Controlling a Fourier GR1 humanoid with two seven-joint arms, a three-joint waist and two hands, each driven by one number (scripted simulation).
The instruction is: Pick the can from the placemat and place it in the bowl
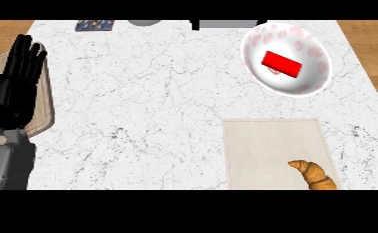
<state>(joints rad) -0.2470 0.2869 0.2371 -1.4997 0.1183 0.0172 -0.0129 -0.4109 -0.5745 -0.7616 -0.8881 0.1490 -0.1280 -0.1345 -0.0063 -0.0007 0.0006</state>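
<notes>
A red can point(283, 64) lies on its side inside the white bowl with pink markings point(317, 79) at the back right of the marble counter. The beige placemat point(269, 152) lies at the front right, with no can on it. My left hand point(18, 84) is at the left edge, open with fingers straight and pointing up, far from the bowl and the placemat. My right hand shows nowhere in the head view.
A croissant point(314, 174) rests on the placemat's lower right corner. A wooden board point(43, 104) lies under my left hand at the counter's left edge. A small dark patterned item point(94, 25) and grey objects point(221, 24) sit along the back edge.
</notes>
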